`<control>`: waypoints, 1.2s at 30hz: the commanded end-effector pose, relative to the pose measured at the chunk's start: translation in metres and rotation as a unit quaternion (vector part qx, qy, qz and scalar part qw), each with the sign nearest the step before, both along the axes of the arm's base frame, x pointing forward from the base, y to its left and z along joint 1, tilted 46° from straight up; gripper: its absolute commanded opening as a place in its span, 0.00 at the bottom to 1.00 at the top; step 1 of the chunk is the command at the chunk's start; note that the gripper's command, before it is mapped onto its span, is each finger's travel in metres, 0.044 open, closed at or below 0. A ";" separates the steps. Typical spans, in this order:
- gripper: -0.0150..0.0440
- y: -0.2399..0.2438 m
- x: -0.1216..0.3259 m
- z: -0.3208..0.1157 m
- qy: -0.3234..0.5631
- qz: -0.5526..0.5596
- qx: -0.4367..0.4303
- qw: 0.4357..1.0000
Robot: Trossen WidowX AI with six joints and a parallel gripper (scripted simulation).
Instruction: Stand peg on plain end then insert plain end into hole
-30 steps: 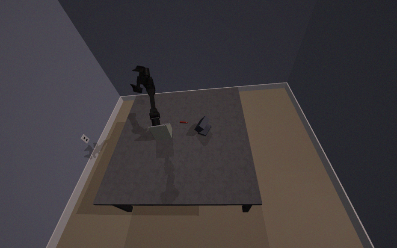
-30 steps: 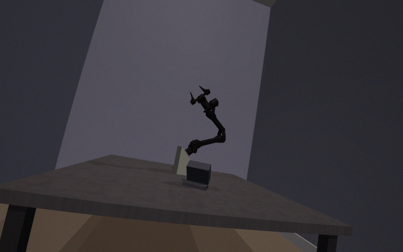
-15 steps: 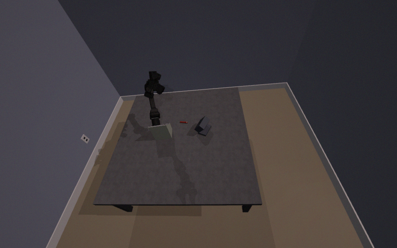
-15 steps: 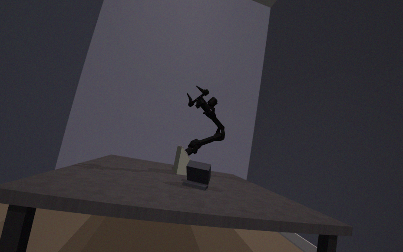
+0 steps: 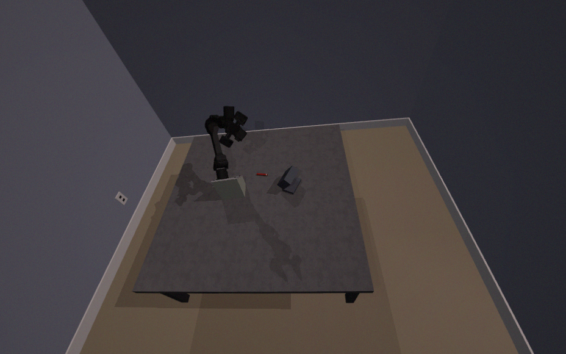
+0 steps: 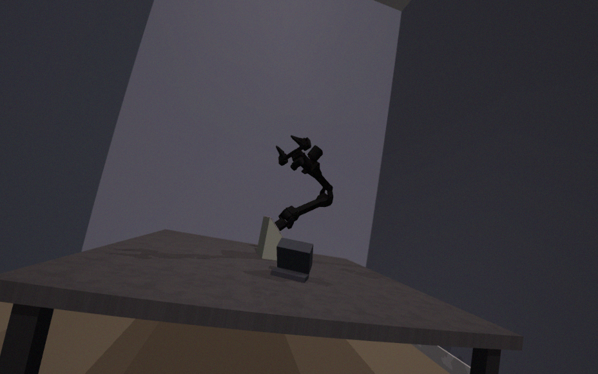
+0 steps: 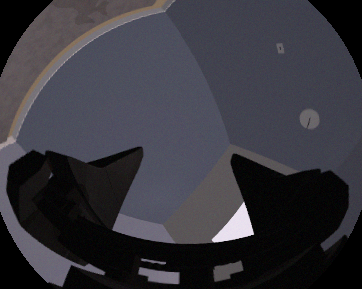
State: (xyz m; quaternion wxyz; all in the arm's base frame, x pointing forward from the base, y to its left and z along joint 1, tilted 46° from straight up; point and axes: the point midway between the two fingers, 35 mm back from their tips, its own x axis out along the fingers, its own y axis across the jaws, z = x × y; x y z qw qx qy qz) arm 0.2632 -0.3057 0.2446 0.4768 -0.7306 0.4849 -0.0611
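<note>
The red peg (image 5: 261, 174) lies on its side on the table, its pale end to the right in the top view. It lies between the robot's base and the dark sloped panel (image 5: 288, 176) (image 6: 294, 256). No hole shows in either the top or the exterior view. The peg does not show in the exterior view or the wrist view. My gripper (image 6: 285, 141) (image 7: 188, 155) is open and empty, raised high above the table and far from the peg. Its fingers point up and away from the tabletop. In the top view its fingertips cannot be made out.
A pale wedge-shaped block (image 5: 229, 190) (image 6: 271, 242) stands at the arm's base, left of the peg in the top view. The panel stands on a low dark foot (image 5: 293, 186) (image 6: 289, 274). The table (image 5: 250, 259) (image 6: 176, 283) has its far edge behind the arm. Walls surround it.
</note>
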 end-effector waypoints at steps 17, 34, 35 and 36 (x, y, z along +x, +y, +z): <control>1.00 0.112 0.075 -0.084 0.140 0.280 0.082 0.946; 1.00 0.236 0.087 -0.142 0.233 0.509 0.140 0.817; 1.00 0.243 0.085 -0.144 0.239 0.521 0.143 0.807; 1.00 0.250 0.084 -0.147 0.244 0.532 0.146 0.798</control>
